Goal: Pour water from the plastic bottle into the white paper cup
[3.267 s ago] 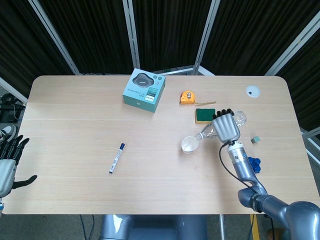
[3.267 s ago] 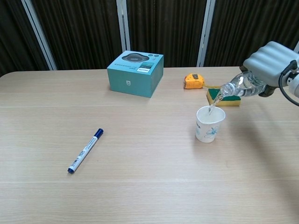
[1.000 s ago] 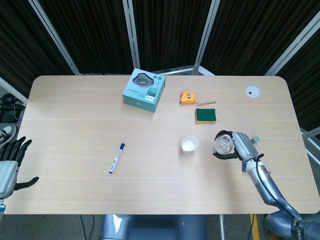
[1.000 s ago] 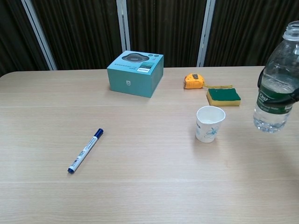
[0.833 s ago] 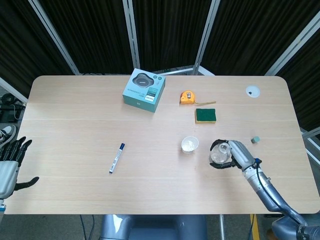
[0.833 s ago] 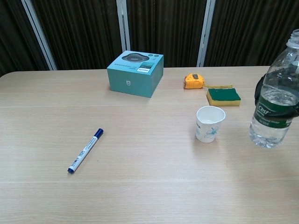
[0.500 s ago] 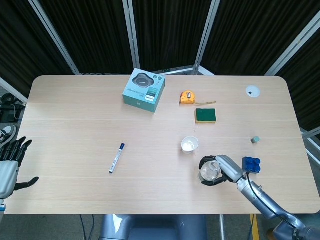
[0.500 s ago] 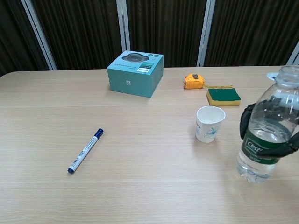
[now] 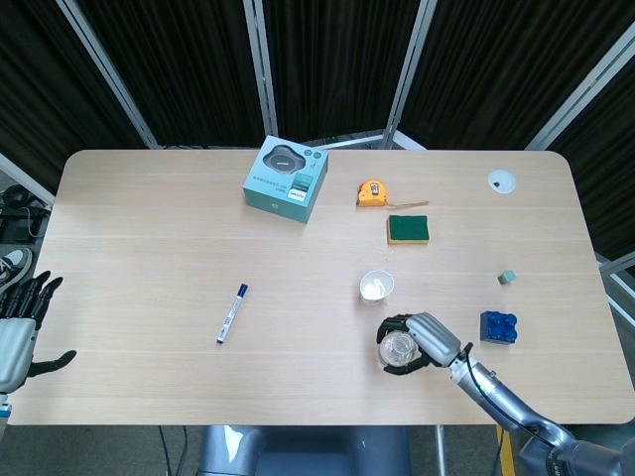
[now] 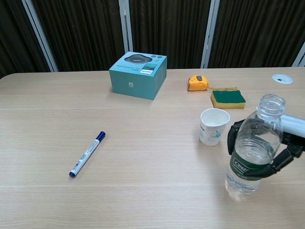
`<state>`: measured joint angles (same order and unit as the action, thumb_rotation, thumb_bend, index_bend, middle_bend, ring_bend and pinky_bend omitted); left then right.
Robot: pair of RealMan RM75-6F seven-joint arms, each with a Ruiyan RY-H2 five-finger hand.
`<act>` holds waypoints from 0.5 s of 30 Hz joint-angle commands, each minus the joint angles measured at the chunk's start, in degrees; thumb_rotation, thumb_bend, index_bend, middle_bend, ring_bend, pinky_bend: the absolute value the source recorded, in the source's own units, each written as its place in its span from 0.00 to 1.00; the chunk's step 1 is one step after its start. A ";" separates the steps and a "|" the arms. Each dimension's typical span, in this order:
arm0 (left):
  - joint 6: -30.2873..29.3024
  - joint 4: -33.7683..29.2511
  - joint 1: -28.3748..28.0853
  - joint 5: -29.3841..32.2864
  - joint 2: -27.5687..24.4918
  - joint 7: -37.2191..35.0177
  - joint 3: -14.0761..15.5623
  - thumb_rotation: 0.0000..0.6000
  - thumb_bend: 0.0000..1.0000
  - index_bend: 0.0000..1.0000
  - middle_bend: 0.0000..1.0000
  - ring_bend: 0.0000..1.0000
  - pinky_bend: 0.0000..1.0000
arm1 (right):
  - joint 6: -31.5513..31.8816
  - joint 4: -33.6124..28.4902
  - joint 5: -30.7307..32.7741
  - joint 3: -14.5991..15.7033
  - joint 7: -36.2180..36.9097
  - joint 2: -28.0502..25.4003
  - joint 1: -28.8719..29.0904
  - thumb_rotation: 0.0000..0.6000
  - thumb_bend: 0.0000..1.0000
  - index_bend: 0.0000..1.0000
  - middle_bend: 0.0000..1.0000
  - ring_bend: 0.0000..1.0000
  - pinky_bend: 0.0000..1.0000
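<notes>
Pale wood-grain counter (image 10: 143, 200) filling most of the frame; teal box (image 10: 138, 75) with dark grey top print at upper centre; orange tape measure (image 10: 197, 82) and green-over-yellow sponge (image 10: 228, 98) at upper right; white paper cup (image 10: 214, 126) with faint blue motif right of centre; clear plastic bottle (image 10: 253, 149) with green label at lower right; white marker (image 10: 87, 154) with blue cap at left; blue block (image 9: 498, 326) at right, head view

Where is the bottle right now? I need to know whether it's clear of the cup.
The plastic bottle stands upright in the right hand, near the table's front edge, just in front of and apart from the white paper cup.
</notes>
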<state>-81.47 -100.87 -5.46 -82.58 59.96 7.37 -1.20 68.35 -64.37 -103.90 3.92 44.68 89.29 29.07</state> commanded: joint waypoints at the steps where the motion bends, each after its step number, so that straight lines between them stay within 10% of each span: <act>1: 0.03 0.03 -0.04 -0.12 -0.02 -0.01 0.04 1.00 0.01 0.00 0.00 0.00 0.00 | 0.53 1.27 0.23 0.30 -0.24 0.86 0.00 1.00 0.65 0.54 0.64 0.56 0.48; 15: 0.24 0.09 -0.11 -0.09 0.29 0.36 0.16 1.00 0.01 0.00 0.00 0.00 0.00 | 2.38 7.50 0.82 2.61 2.44 3.24 0.62 1.00 0.14 0.27 0.42 0.36 0.34</act>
<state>-81.23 -100.78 -5.57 -82.67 60.24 7.74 -1.04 70.57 -57.06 -103.10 6.36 46.97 92.42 29.63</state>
